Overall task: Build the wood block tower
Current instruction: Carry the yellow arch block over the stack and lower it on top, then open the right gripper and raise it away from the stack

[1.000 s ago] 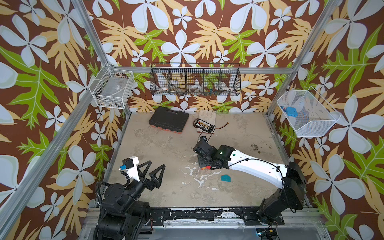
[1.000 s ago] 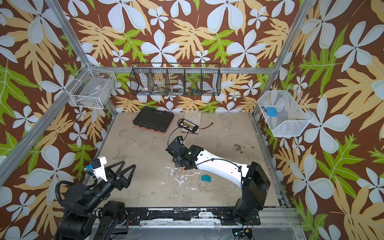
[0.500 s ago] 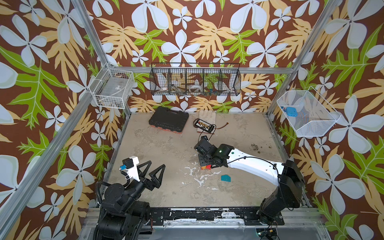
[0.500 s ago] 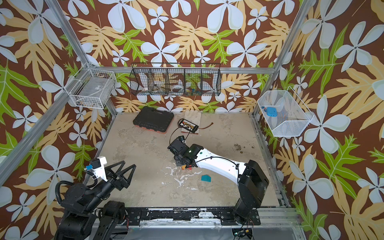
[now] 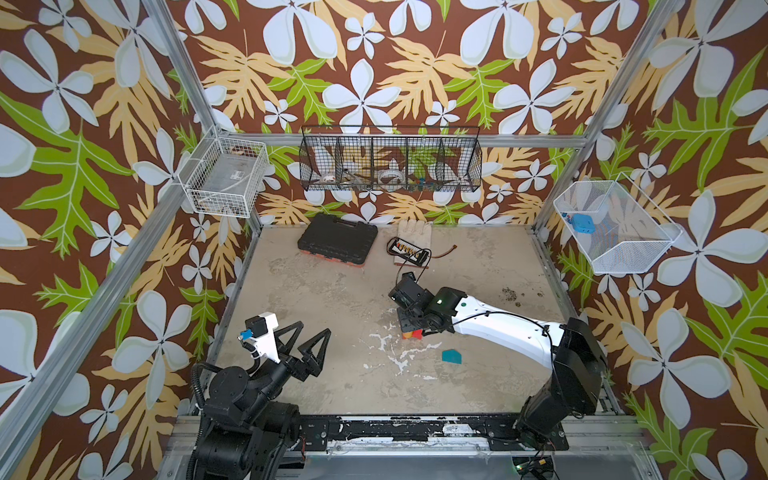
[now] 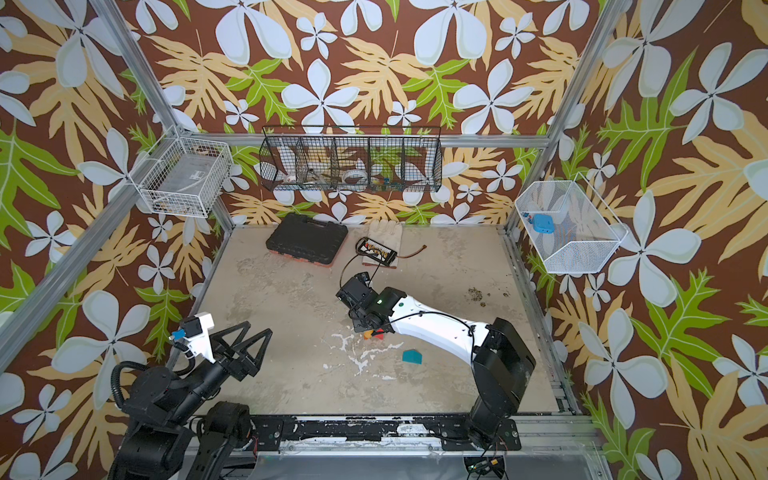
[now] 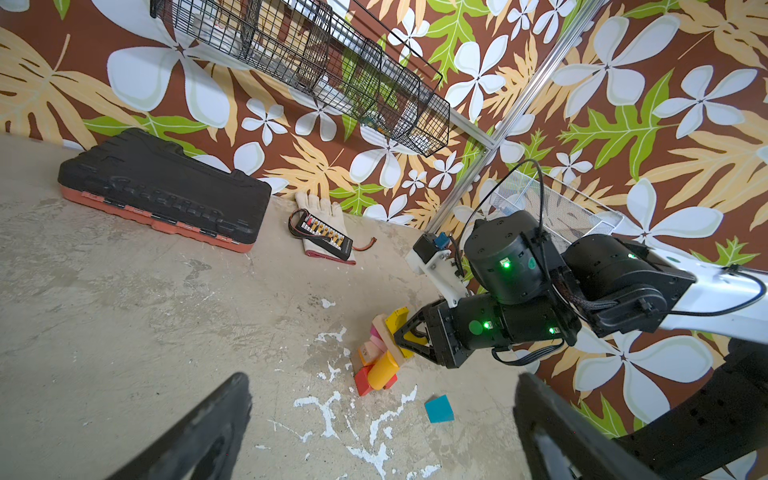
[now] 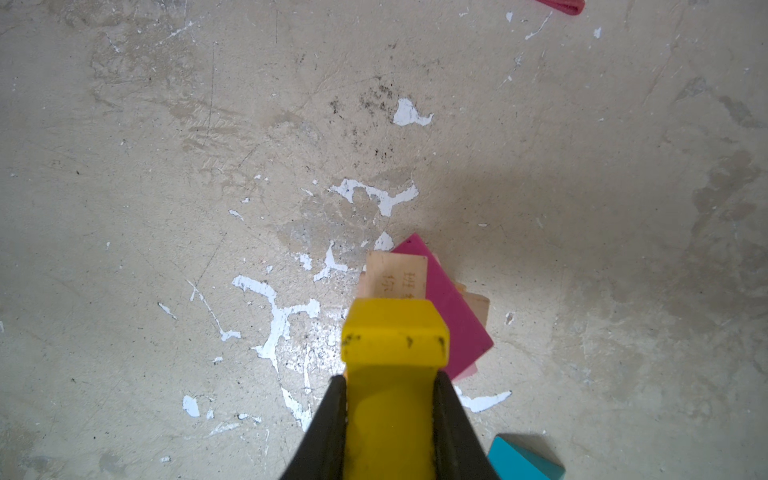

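Right wrist view, right tool (image 8: 390, 376) clamped on yellow block (image 8: 395, 336) atop tower (image 7: 376, 357), teal block (image 7: 438, 409) near tower, left tool (image 5: 313, 328) spread apart.

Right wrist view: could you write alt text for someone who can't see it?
The right gripper clamps a yellow wooden block between its black fingers, over a small stack: a plain wood block with printed characters on a flat magenta block. A teal wooden block lies apart on the scuffed table.
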Motion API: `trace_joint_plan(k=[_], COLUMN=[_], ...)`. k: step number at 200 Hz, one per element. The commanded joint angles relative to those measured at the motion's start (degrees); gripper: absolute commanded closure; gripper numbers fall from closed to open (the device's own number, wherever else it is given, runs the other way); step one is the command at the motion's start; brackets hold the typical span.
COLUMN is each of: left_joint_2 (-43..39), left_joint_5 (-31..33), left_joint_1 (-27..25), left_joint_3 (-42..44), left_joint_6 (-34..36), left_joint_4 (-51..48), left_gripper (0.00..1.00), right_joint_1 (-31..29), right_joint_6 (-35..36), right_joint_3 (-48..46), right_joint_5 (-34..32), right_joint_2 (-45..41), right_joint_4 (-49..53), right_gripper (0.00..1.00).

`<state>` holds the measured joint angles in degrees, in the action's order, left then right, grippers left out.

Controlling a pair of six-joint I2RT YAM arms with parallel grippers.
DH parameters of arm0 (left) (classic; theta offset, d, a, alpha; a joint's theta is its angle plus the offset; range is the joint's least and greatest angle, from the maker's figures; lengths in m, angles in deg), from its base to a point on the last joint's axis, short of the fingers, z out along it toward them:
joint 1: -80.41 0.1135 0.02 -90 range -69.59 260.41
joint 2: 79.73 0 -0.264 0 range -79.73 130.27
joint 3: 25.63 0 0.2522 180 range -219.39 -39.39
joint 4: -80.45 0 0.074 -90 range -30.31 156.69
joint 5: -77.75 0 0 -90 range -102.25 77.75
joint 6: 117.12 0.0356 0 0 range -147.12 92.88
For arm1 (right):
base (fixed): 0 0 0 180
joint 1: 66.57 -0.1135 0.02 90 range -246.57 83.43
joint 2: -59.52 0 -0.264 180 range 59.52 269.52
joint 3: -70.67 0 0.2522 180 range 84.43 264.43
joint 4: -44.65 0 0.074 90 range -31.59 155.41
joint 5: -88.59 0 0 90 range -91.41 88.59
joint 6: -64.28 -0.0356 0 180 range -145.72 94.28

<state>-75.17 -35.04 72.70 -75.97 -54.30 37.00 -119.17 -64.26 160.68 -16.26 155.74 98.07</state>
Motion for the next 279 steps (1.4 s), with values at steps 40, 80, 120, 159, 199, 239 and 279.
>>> trace_joint_plan(k=[40,80,120,159,199,239,279], left_joint_2=[-0.2,-0.16,-0.17,-0.2,-0.25,-0.34,-0.35], left_joint_5=[-0.35,-0.41,-0.41,-0.39,-0.37,-0.28,-0.33], left_joint_1=[-0.02,0.02,0.0,-0.02,-0.02,-0.05,0.03], left_joint_3=[0.1,0.1,0.18,0.19,0.17,0.19,0.19], left_joint_6=[-0.14,-0.12,-0.15,-0.12,-0.11,-0.12,-0.15], left_joint_4=[1.59,1.6,1.57,1.61,1.57,1.57,1.57], left_gripper=[0.0,0.0,0.0,0.0,0.0,0.0,0.0], right_joint_1=[0.13,0.22,0.22,0.22,0.22,0.22,0.22], right_joint_6=[0.14,0.06,-0.02,-0.21,-0.56,-0.74,-1.08], right_joint_3=[0.5,0.85,1.01,1.06,0.99,0.92,0.9], right_joint_5=[-0.35,-0.44,-0.44,-0.66,-0.75,-0.7,-0.88], right_joint_2=[0.54,0.72,0.77,0.67,0.72,0.99,0.81], right_joint_4=[-0.11,0.22,0.33,0.44,0.24,0.16,0.16], right_gripper=[0.7,0.65,0.6,0.61,0.69,0.71,0.71])
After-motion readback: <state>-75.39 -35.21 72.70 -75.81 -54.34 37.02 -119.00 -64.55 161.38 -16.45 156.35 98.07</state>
